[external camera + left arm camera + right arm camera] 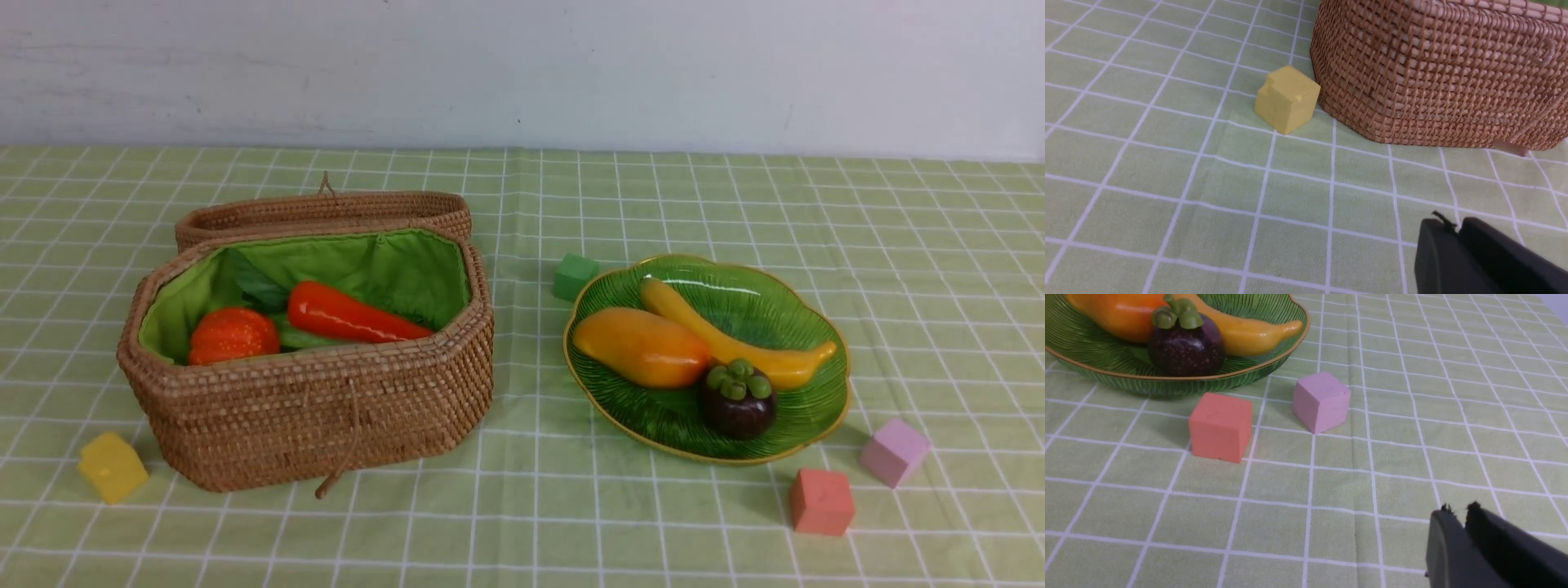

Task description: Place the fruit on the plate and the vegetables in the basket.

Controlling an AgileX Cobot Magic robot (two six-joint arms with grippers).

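Closest to the front camera, a coral cube [821, 501] and a pink cube [895, 452] sit on the green checked tablecloth [522, 523] just before the green glass plate [808, 314], which holds the mango [642, 346], banana [735, 335] and mangosteen [738, 399] touching one another. To the left, the open wicker basket [326, 408], its lid [322, 211] folded back, contains the carrot [351, 314], pumpkin [233, 335] and a partly hidden cucumber [302, 337], with a yellow cube [112, 466] near its corner and a green cube [575, 276] between basket and plate. In the wrist views the left gripper [1457, 228] has its jaws together and empty, and the right gripper [1457, 510] shows only a thin slit, also empty.
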